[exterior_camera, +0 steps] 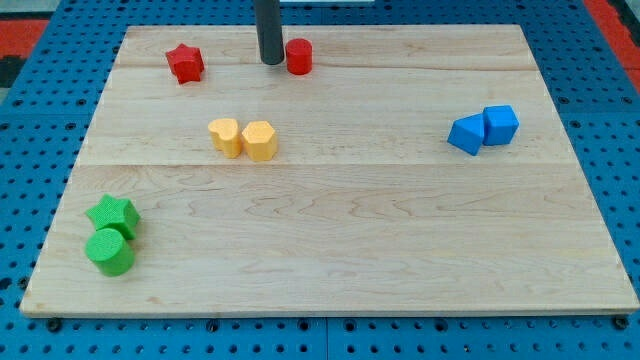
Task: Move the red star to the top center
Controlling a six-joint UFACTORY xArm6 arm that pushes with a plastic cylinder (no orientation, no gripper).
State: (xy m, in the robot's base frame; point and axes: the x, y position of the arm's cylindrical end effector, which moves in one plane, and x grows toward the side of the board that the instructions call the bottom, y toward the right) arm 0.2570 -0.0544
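Up top, my tip (pixel 271 62) holds nothing, just left of the red cylinder (pixel 299 57); the red star (pixel 185 63) sits near the board's (pixel 350 250) top-left edge, bare wood between.

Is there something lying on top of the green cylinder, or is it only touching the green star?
Nothing lies on the green cylinder; its round top face shows fully. The green star sits beside it, toward the view's top, seemingly touching. Their contact line cannot be made out.
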